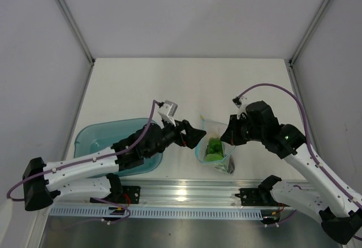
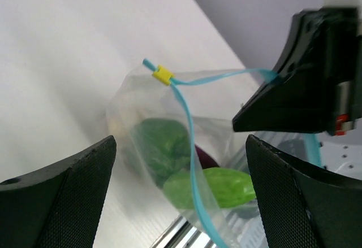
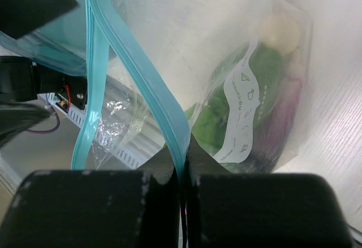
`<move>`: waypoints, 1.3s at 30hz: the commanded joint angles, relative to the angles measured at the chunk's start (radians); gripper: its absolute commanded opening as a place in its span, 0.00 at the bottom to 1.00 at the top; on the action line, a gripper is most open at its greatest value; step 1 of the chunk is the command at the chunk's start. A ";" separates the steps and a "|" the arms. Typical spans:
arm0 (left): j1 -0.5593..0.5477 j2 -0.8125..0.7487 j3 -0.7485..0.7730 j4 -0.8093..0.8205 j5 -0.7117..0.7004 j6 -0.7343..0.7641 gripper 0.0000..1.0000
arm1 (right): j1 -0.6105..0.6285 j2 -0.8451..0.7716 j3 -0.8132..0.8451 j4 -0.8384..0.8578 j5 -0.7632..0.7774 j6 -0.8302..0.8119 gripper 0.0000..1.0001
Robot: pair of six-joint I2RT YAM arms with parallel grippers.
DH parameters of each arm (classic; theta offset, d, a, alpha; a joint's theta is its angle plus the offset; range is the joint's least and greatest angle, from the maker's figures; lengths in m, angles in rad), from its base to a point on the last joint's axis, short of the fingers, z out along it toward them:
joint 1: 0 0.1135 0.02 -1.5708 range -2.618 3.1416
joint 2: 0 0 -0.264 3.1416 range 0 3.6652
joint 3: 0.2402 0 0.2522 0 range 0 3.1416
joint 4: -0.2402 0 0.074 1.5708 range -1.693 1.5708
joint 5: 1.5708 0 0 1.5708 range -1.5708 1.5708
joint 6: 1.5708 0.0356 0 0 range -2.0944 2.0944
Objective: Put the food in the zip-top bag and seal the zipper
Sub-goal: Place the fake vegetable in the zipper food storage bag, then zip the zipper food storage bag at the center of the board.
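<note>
Sealing looks like the step in hand: the food sits inside the zip-top bag, just right of centre in the lower half of the overhead view. The right gripper is clamped on 1 track of the zipper. The left gripper hangs wide open before the yellow slider. It should probably pinch that slider and draw it straight along the strip toward the right gripper, with both tracks kept aligned.

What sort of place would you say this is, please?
Probably a robotics lab test cell: a white table enclosed by plain white panels, two arms bolted to an aluminium rail, and toy food in a zip-top bag.
</note>
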 commanded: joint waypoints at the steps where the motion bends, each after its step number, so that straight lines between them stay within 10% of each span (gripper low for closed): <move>1: -0.007 0.054 0.070 -0.079 0.045 -0.011 0.95 | -0.004 -0.010 0.004 0.023 -0.020 -0.010 0.00; 8: 0.013 0.201 0.196 -0.130 0.142 0.004 0.77 | -0.004 -0.012 0.010 0.009 -0.026 -0.019 0.00; 13: 0.065 0.250 0.225 -0.130 0.247 -0.017 0.33 | -0.006 -0.003 0.016 -0.008 -0.048 -0.031 0.00; 17: 0.128 0.240 0.200 -0.125 0.349 -0.023 0.00 | -0.003 0.037 0.024 -0.057 -0.086 -0.065 0.31; 23: 0.230 0.232 0.190 -0.098 0.525 0.046 0.01 | -0.004 0.031 0.038 -0.067 -0.104 -0.100 0.65; 39: 0.328 0.355 0.256 0.054 0.915 0.227 0.01 | 0.026 0.049 0.073 0.112 -0.491 -0.051 0.63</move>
